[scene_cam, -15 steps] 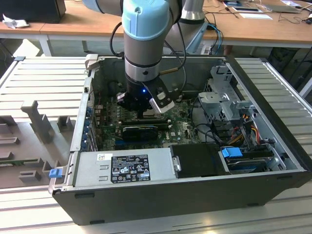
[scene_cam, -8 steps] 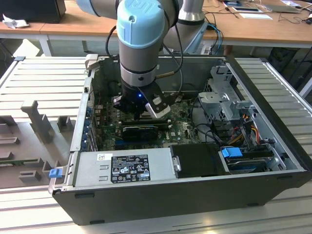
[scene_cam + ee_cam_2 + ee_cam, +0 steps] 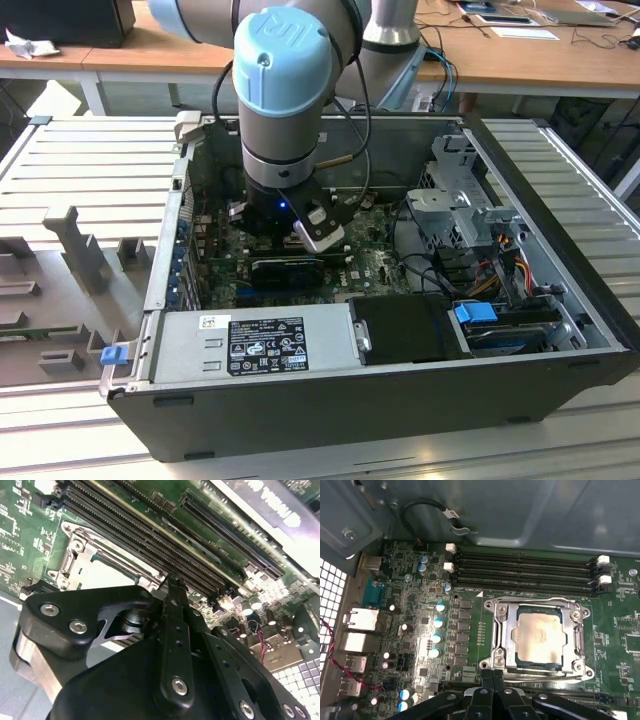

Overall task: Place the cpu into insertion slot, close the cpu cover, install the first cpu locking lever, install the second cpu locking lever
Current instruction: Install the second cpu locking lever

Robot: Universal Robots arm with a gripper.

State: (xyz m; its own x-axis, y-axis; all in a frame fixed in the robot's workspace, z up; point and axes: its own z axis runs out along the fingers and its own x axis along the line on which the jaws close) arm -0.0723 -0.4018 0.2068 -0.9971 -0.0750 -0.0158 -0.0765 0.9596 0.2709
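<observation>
Hovering low inside the open computer case (image 3: 560,300), the arm holds its pincer (image 3: 492,680) just over the near edge of the insertion slot (image 3: 538,637); in the first wrist view the two black fingertips (image 3: 486,676) meet with no gap and nothing between them, so the pincer reads as closed and empty. The cpu (image 3: 539,639) lies flat in the slot, its pale metal top showing through the window of the cpu cover (image 3: 502,635), which appears folded down around it. Judging by this, seating is done and the closed tips are placed to push something at the socket's edge rather than grasp; whether either locking lever is latched I cannot tell. The motherboard (image 3: 415,610) lies on the case floor, memory slots (image 3: 525,570) just beyond the socket. A labelled power supply (image 3: 260,345) sits along the case's front edge; print noted, not transcribed. The case rests on a ribbed metal bench (image 3: 90,160).
</observation>
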